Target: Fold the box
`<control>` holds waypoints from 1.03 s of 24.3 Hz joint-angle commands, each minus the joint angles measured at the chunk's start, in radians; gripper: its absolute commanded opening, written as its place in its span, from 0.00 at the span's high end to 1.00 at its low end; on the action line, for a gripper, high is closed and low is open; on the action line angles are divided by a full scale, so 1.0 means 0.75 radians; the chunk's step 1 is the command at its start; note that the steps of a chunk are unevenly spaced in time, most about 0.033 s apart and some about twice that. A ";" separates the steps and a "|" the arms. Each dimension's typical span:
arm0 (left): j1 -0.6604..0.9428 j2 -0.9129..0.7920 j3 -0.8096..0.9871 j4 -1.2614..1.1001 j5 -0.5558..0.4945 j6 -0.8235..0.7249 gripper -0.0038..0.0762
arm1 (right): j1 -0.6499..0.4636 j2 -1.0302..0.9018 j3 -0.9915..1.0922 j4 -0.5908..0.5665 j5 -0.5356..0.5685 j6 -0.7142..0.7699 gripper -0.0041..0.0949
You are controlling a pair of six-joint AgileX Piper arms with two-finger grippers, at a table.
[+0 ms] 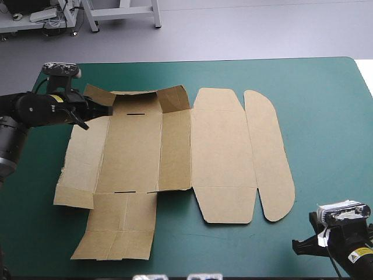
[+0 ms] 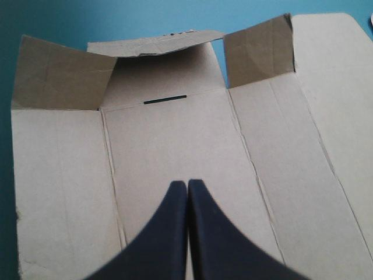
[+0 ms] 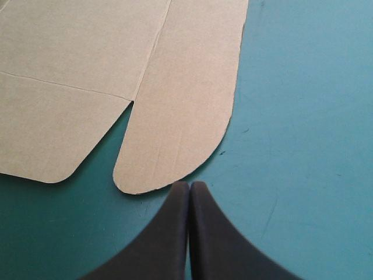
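The left pincer (image 2: 187, 184), two broad black fin-shaped fingers, was pressed together into one narrow pointed arch with nothing between them. It hung at the far left corner of the box (image 1: 175, 151), a cut sheet of brown board lying mostly flat on the left and middle of the counter (image 1: 326, 116) with its teal-green cover. Its tip pointed over the base panel; it did not touch the board.

At the box's left side the long left wall panel (image 1: 81, 163) lay flat. Just beside it was the rectangular base panel (image 1: 131, 151), bare brown board with a thin dark slot (image 1: 137, 115) at its far end and another (image 1: 124, 191) at its near end. From the base's near end a creased end flap (image 1: 119, 227) stretched flat toward the counter's near edge.

At the box's far end three flaps stood tilted up: the left corner flap (image 1: 96, 96), the crumpled far end flap (image 2: 154, 44) and the right corner flap (image 1: 175, 98). Right of the base, the right wall panel (image 1: 175, 149), the wide lid panel (image 1: 221, 154) and the long rounded tuck flap (image 1: 271, 157) all lay flat.

The right pincer (image 3: 189, 185), of the same black fins, was likewise shut to a narrow arch, holding nothing. It hovered over bare cover near the rounded near end of the tuck flap, off the box's near right corner.
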 commanded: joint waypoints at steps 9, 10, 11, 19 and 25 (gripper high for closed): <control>0.717 0.088 -0.053 -0.408 0.200 0.241 0.96 | 0.000 0.012 -0.035 0.016 -0.073 -0.011 0.98; 0.736 0.101 -0.053 -0.405 0.220 0.252 0.96 | 0.000 0.012 -0.035 0.016 -0.073 -0.011 0.98; 0.759 0.116 -0.053 -0.405 0.235 0.270 0.96 | 0.000 0.012 -0.035 0.016 -0.073 -0.011 0.98; 0.802 0.275 -0.053 -0.389 0.307 0.318 0.96 | 0.000 0.012 -0.035 0.016 -0.073 -0.011 0.98; 0.802 0.408 -0.053 -0.389 0.315 0.380 0.96 | 0.000 0.012 -0.035 0.016 -0.073 -0.011 0.98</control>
